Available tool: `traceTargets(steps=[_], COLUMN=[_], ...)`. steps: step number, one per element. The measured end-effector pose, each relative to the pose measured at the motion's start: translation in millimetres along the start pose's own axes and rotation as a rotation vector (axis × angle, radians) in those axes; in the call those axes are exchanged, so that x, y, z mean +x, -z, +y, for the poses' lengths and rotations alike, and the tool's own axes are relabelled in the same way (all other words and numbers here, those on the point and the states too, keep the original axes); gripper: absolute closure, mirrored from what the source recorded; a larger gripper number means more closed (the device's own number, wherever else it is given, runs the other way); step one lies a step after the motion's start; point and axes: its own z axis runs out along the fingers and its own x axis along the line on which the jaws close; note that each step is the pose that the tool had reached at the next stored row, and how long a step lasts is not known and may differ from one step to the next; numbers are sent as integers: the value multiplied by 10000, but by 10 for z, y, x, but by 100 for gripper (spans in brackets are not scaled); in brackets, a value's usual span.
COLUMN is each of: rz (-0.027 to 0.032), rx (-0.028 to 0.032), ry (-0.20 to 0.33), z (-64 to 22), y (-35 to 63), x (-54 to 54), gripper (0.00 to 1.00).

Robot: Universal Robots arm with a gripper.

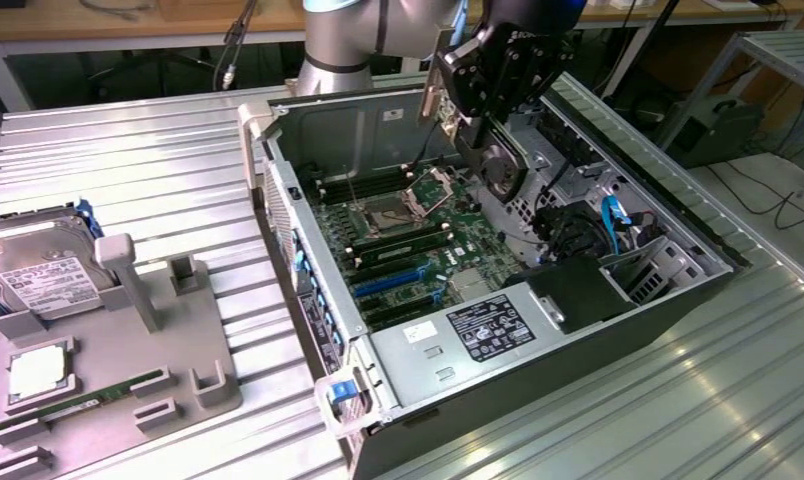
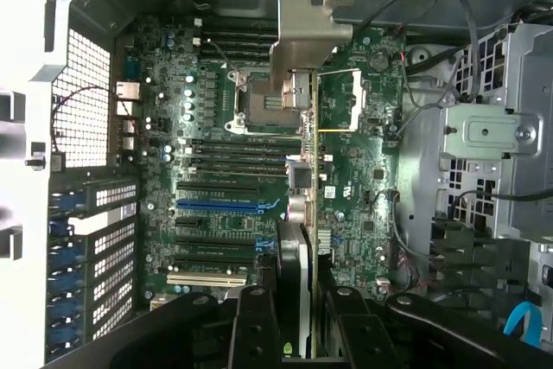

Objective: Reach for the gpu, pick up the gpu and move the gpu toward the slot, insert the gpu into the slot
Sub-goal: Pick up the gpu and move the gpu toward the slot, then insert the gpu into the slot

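Gripper (image 2: pixel 292 304) was clamped on the gpu (image 2: pixel 299 92), holding it in the air over the middle of the case (image 1: pixel 375 130); pickup was done, but the card hung clear of the blue slot (image 2: pixel 226 206), not yet inserted

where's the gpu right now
In the exterior view the gpu hangs held in the jaws, right of centre near the top, raised above the motherboard of the open case and not yet in the blue slot.
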Motion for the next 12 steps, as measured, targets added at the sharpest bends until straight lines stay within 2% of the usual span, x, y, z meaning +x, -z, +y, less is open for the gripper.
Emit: traceTargets(steps=[12], rz=[3], rx=[-1], ry=[88], z=[1], y=[0], x=[-3], gripper=[73])
